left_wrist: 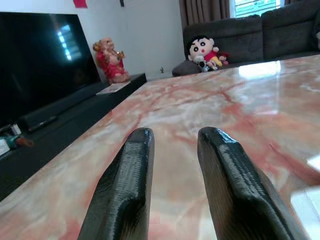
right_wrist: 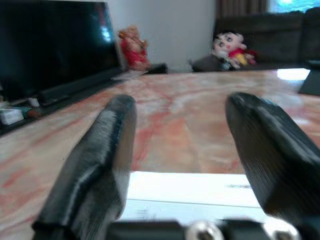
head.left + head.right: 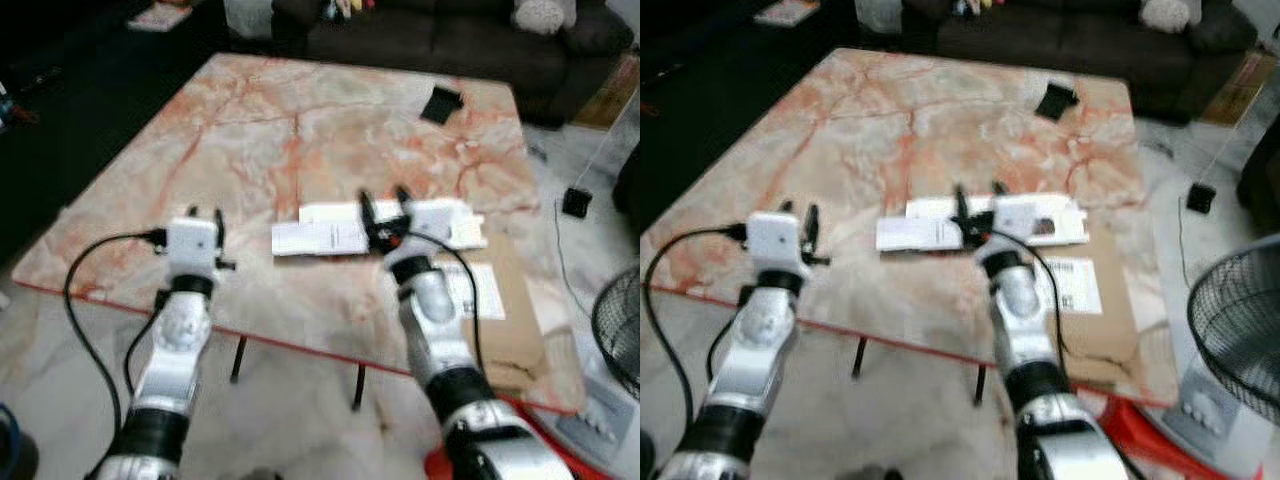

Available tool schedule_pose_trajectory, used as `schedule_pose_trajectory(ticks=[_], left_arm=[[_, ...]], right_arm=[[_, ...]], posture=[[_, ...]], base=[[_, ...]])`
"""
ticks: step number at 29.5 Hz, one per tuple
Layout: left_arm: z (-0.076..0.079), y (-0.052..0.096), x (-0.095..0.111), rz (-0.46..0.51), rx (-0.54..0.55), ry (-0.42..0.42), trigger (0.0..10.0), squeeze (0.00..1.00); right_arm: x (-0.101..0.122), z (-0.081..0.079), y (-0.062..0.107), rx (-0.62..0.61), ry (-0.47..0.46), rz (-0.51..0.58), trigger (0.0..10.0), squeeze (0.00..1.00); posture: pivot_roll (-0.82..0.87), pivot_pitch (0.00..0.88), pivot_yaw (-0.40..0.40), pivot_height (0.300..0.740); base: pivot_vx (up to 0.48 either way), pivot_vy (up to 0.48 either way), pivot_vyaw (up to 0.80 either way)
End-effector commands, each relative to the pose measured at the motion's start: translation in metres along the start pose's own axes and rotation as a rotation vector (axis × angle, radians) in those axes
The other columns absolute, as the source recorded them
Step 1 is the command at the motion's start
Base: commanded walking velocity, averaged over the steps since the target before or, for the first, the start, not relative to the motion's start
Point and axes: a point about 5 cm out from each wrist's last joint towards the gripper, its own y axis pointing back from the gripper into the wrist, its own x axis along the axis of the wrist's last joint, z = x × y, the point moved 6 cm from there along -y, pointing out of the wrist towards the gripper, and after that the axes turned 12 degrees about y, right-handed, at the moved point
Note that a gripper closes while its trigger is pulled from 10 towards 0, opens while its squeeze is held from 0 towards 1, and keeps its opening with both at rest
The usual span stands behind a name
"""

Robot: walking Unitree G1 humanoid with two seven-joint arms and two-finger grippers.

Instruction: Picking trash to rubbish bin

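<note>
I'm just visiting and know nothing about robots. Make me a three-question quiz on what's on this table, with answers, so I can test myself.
1. True or false: the right gripper has its jaws open above the white paper sheets.
2. What lies at the marble table's far right corner? A) a small black object B) a red cup C) a banana
3. Fill in: the flattened brown cardboard with a white label lies at the table's near ____ corner.

Key:
1. True. The right wrist view shows both fingers spread with paper below.
2. A, the small black object.
3. Right. The left gripper, jaws slightly apart, hovers over bare marble at the near left.
</note>
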Motion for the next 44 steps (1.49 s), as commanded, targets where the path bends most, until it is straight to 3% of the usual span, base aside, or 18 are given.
schedule_pose_trajectory(ticks=[1,9,15,16,19,24,29,36,44], left_arm=[[0.011,0.001,-0.001,-0.008,-0.028,0.012,10.0,0.00],[0.025,0.005,-0.001,-0.011,-0.107,0.067,10.0,0.00],[0.022,0.006,-0.009,-0.062,-0.078,0.149,10.0,0.00],[0.020,0.006,-0.009,-0.067,-0.069,0.183,10.0,1.00],[0.016,0.005,-0.008,-0.071,-0.053,0.265,10.0,1.00],[0.012,0.002,-0.009,-0.089,-0.038,0.322,10.0,1.00],[0.008,0.000,-0.009,-0.094,-0.030,0.344,10.0,1.00],[-0.012,-0.008,-0.009,-0.102,0.023,0.420,10.0,1.00],[-0.016,-0.010,-0.008,-0.109,0.036,0.476,10.0,1.00]], right_arm=[[0.005,0.012,0.000,-0.031,0.011,0.019,10.0,0.00],[0.004,0.010,0.000,-0.030,0.000,0.016,10.0,0.00],[0.004,0.009,0.001,-0.027,-0.003,0.014,10.0,0.00],[0.004,0.009,0.001,-0.028,-0.003,0.014,10.0,0.00],[0.003,0.010,0.001,-0.030,-0.003,0.012,10.0,0.00],[0.002,0.010,0.002,-0.031,-0.005,0.008,10.0,0.00],[0.002,0.008,0.002,-0.028,-0.008,0.005,10.0,0.00],[0.001,0.007,0.003,-0.025,-0.010,0.002,10.0,0.00],[0.001,0.007,0.003,-0.024,-0.009,0.003,10.0,0.00]], posture=[[0.11,0.144,-0.010,0.740],[0.11,0.155,-0.007,0.740],[0.11,0.159,-0.006,0.740],[0.11,0.164,-0.006,0.740],[0.11,0.168,-0.006,0.740],[0.12,0.178,-0.007,0.740],[0.11,0.186,-0.009,0.740],[0.11,0.190,-0.011,0.740],[0.11,0.192,-0.013,0.740]], base=[[0.390,0.000,0.00],[0.190,0.000,0.00],[0.000,0.000,0.00],[0.000,0.000,0.00],[0.000,0.000,0.00],[0.000,0.000,0.00],[0.000,0.000,0.00],[0.000,0.000,0.00],[0.000,0.000,0.00]])
